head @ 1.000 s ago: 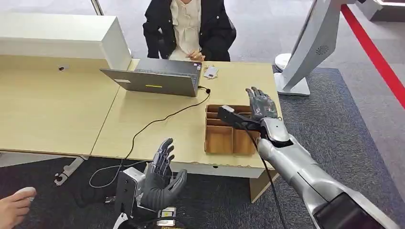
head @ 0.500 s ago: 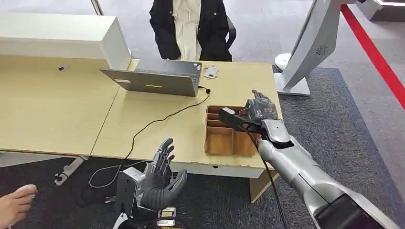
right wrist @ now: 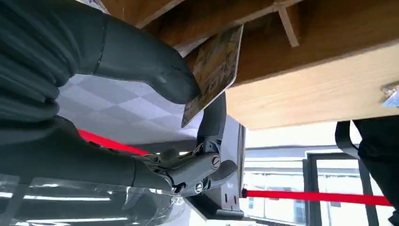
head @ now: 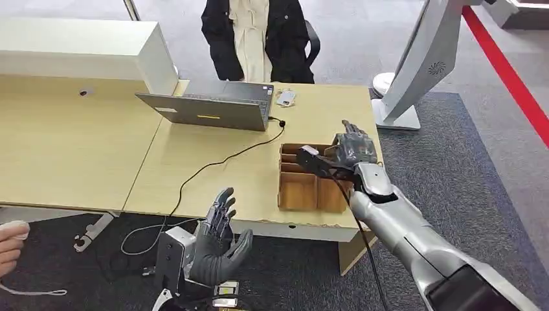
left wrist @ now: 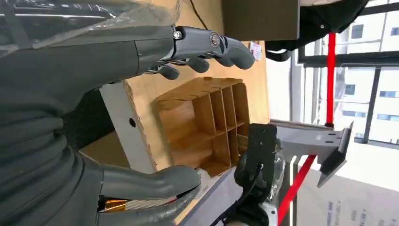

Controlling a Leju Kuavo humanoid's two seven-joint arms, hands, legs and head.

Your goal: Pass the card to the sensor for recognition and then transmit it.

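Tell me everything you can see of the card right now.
The card is a thin, flat rectangle with rounded corners and a yellowish printed face too blurred to read. In the right wrist view it is pinched between the thumb and a finger of the right hand, close against the wooden divided tray. Whether it has lifted clear of the tray cannot be told. In the head view the hand sits over the tray's far right corner and hides the card.

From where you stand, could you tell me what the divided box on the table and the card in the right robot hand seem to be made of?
The box looks like plain unvarnished wood or thin plywood: matte, tan, with slim slotted dividers. It could be stiff cardboard. The card, pinched by the right robot hand, looks like thin rigid plastic: printed face, slight sheen, rounded corner, no bend.
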